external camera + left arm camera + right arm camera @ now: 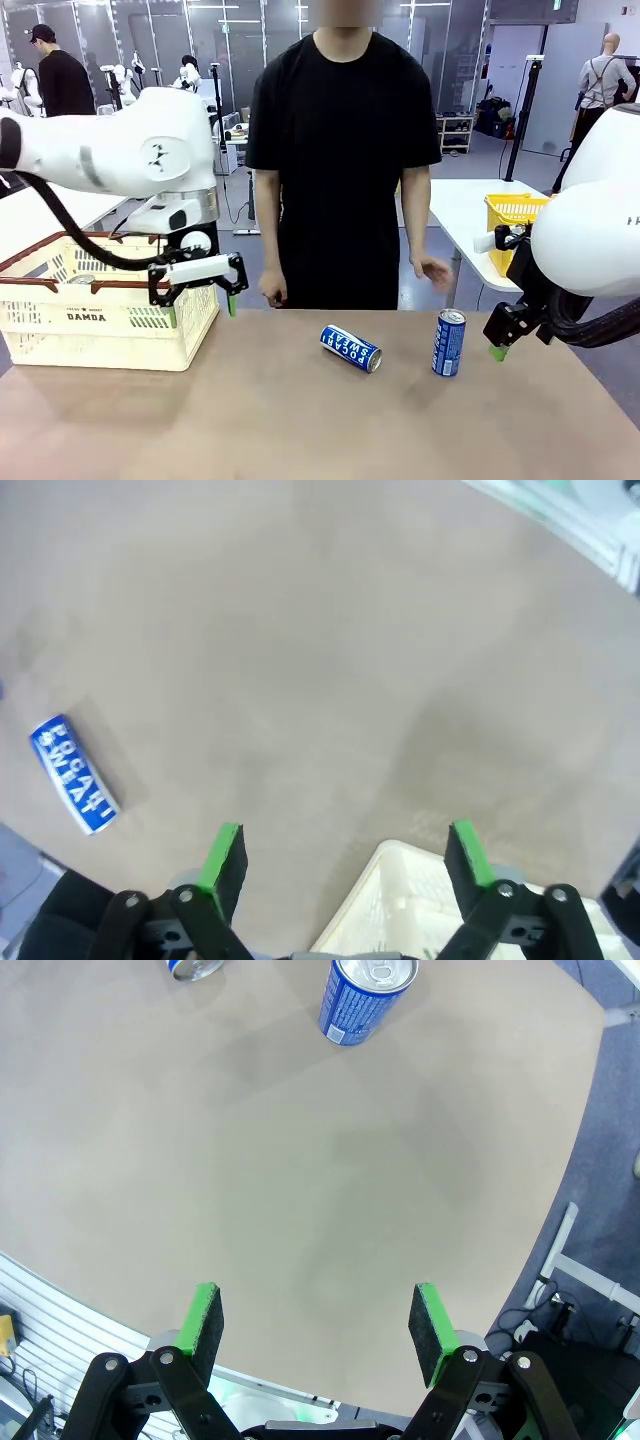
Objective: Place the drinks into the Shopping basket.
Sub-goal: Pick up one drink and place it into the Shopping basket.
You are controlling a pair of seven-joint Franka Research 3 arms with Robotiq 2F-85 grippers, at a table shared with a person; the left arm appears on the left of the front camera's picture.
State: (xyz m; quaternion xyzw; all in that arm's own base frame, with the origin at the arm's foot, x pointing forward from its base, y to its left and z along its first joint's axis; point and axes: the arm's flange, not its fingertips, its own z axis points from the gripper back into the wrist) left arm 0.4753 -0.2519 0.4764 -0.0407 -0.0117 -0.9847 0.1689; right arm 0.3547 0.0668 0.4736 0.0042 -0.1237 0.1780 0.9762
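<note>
Upright can [448, 343] and toppled can [350, 348] are blue (white lettering); left gripper [345, 842], right gripper [315, 1310] gape empty.

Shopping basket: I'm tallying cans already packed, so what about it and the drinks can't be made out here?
- Front view: inside of the cream-white plastic lattice basket is screened by its wall and the left pincer; contents uncountable.
- Left wrist view: the basket is cut by the bottom edge.
- Right wrist view: the lying blue metal can is cut by the top edge.

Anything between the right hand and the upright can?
Nothing: the right wrist view shows bare table between the right hand and the upright can.
</note>
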